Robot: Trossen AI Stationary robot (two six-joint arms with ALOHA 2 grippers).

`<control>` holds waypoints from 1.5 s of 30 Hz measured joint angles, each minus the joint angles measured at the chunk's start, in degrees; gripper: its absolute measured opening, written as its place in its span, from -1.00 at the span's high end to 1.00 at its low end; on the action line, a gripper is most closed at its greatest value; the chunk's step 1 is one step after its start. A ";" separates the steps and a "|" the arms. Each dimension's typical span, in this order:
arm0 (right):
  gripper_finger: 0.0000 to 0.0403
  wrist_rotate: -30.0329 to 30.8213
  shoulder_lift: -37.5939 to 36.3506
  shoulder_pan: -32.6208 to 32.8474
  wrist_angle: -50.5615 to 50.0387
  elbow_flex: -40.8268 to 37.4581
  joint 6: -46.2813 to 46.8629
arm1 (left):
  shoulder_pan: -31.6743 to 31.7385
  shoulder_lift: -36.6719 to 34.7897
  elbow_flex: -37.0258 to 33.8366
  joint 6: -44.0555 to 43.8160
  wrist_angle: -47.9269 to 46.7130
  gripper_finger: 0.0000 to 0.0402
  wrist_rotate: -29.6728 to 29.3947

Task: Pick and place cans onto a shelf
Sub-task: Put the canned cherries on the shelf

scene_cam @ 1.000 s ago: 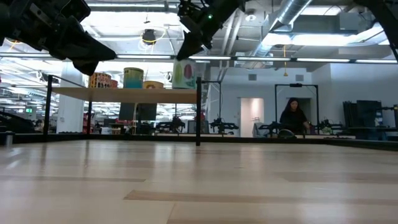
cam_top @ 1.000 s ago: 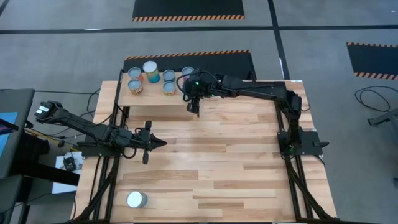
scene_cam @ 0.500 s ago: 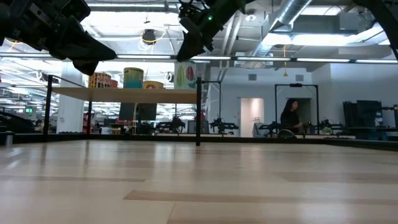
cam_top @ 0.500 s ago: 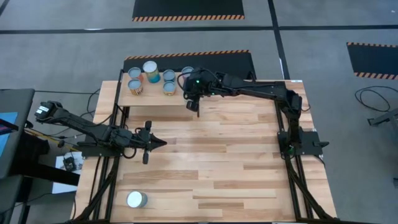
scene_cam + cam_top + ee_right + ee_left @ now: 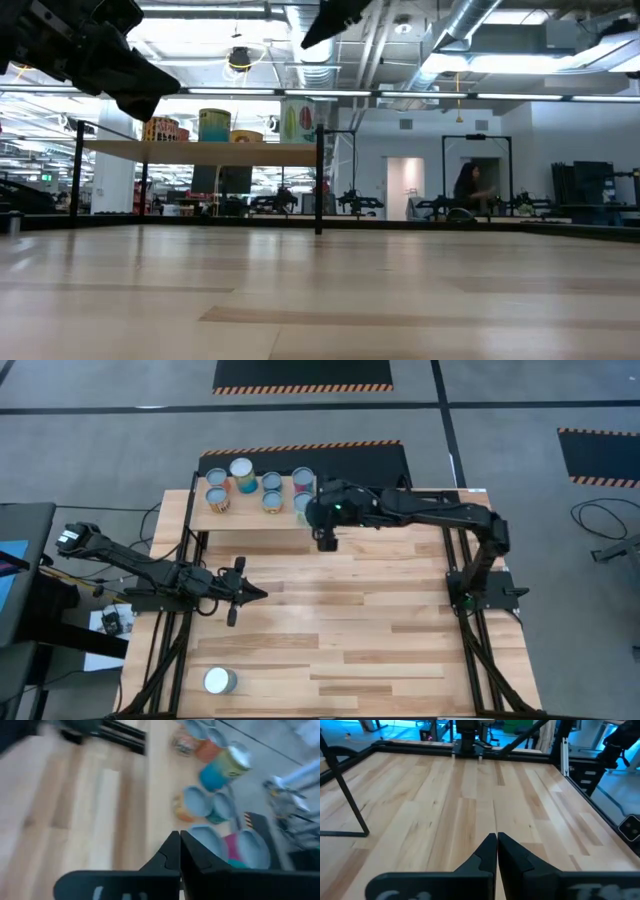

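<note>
The shelf (image 5: 250,512) stands at the table's far left, light wood on a black frame. Several cans (image 5: 271,481) stand on it with silvery-blue tops; in the low view a teal-and-yellow can (image 5: 214,125) and a pink-and-green can (image 5: 297,120) show on its top. One whitish-topped can (image 5: 219,680) rests on the table near its near left corner. My right gripper (image 5: 325,541) is shut and empty, above the table just off the shelf's right end; its wrist view (image 5: 177,842) looks down on the cans (image 5: 197,800). My left gripper (image 5: 257,592) is shut and empty over the table's left half.
The shelf's black legs (image 5: 319,180) stand on the plank tabletop (image 5: 380,630). The right arm's base (image 5: 480,588) is at the right edge. A person (image 5: 470,190) is in the room far behind the table.
My right gripper has gone up and toward the table's right edge, away from the shelf. The two cans at the shelf's right end, which it covered in the high view, now show more fully on the shelf.
</note>
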 joint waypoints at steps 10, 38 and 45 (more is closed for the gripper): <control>0.96 -6.88 -15.02 0.61 35.89 -40.00 6.41 | -0.02 0.03 0.25 -0.46 -0.55 1.00 0.10; 0.95 5.64 -25.93 19.36 90.24 -88.90 18.15 | -25.37 38.62 55.22 -41.27 -70.05 0.76 11.48; 0.95 5.64 -25.93 21.27 90.46 -88.90 18.08 | -30.79 47.37 61.22 -55.27 -70.59 0.43 19.49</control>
